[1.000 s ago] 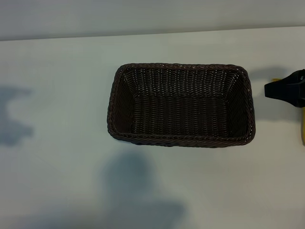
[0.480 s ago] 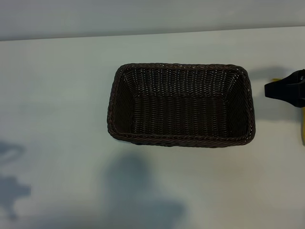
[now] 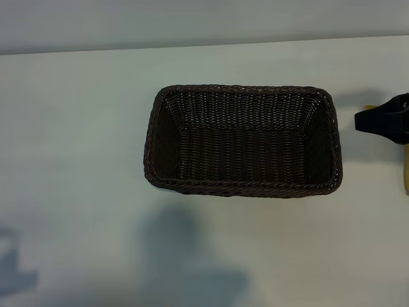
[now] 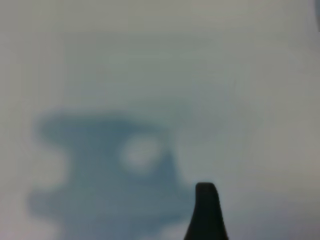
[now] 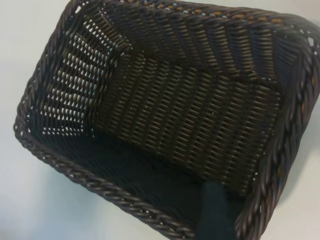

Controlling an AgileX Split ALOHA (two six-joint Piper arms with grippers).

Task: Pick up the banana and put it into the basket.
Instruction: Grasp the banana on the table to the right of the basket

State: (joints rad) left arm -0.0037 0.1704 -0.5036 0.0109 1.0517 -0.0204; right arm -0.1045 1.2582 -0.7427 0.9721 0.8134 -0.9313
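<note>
While the basket sits empty, right tool hovers at its 3 o'clock, jaws wide, holding nothing; next: grasp banana.

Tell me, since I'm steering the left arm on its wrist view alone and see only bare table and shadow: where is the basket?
Observer: The basket sits in the middle of the table in the exterior view, its long side running across.
Operator: Anything in it?
Observer: No. The right wrist view looks into it and shows only bare weave.
Operator: And the banana?
Observer: Only a yellow sliver of the banana shows at the exterior view's right edge, outside the basket, next to the right gripper.
</note>
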